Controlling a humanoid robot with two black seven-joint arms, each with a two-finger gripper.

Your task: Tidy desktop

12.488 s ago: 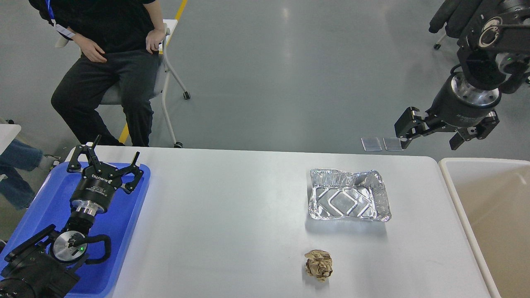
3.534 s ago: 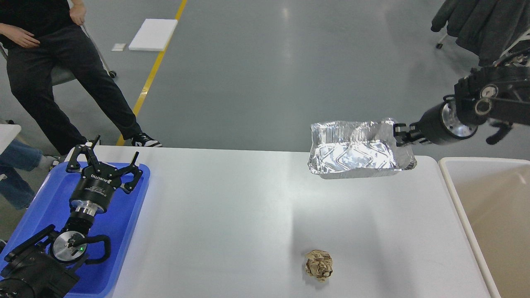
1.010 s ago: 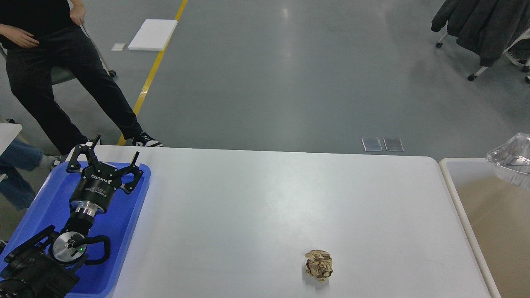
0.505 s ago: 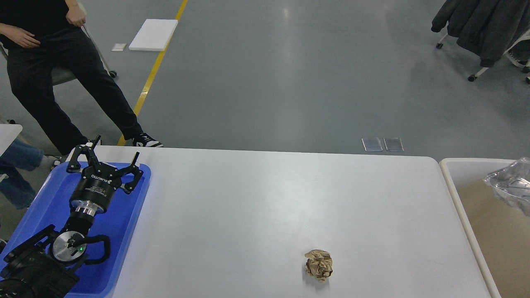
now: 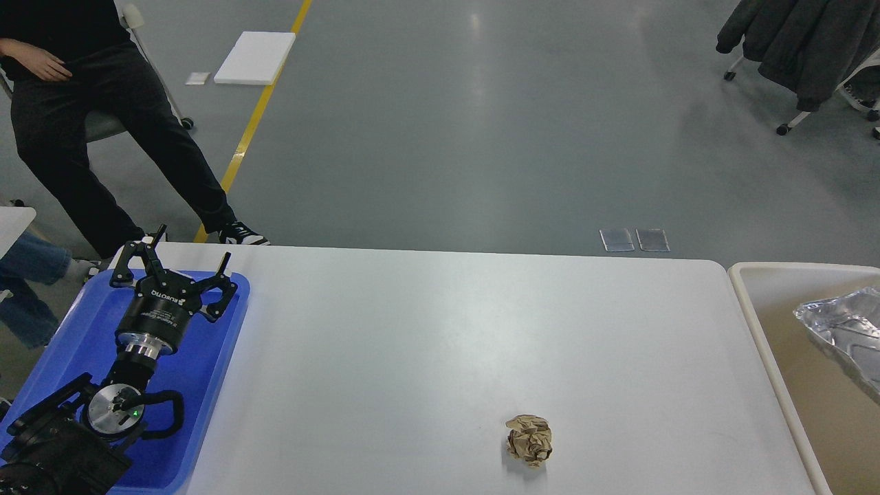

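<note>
The white desktop (image 5: 426, 344) fills the middle of the head view. A crumpled brown paper ball (image 5: 529, 441) lies on it near the front, right of centre. A crushed silver foil tray (image 5: 844, 330) hangs from my right gripper in the beige bin (image 5: 746, 289) at the right edge. My left gripper (image 5: 175, 265) is open and empty above the far end of the blue tray (image 5: 75, 337) at the left. My right gripper is out of view.
A person in black sits on a chair beyond the table's far left corner (image 5: 103, 137). A chair draped with a dark coat (image 5: 797, 41) stands at the far right. A white board (image 5: 254, 58) lies on the grey floor.
</note>
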